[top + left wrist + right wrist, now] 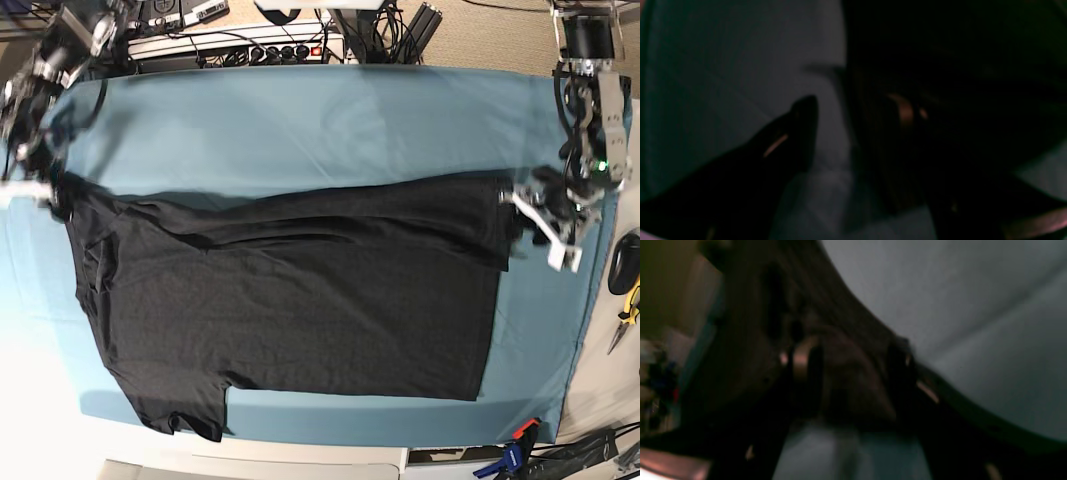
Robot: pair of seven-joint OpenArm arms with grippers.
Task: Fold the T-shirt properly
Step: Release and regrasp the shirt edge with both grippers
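Note:
The dark T-shirt point(300, 290) lies spread on the teal cloth point(300, 120), with its top edge folded down in a long band; no print shows. My left gripper point(538, 228) is at the shirt's right upper corner, its jaws open. In the left wrist view point(853, 110) the shirt's edge point(940, 83) reaches between the fingers, with teal cloth showing beside it. My right gripper point(52, 188) is at the shirt's left upper corner and blurred. In the right wrist view point(855, 363) dark shirt fabric point(853, 383) fills part of the gap between the fingers.
A power strip and cables point(240, 45) lie behind the table's back edge. Pliers and tools point(625, 290) lie off the right edge. A clamp point(515, 455) sits at the front right corner. Teal cloth shows bare behind the shirt and in a strip to its right.

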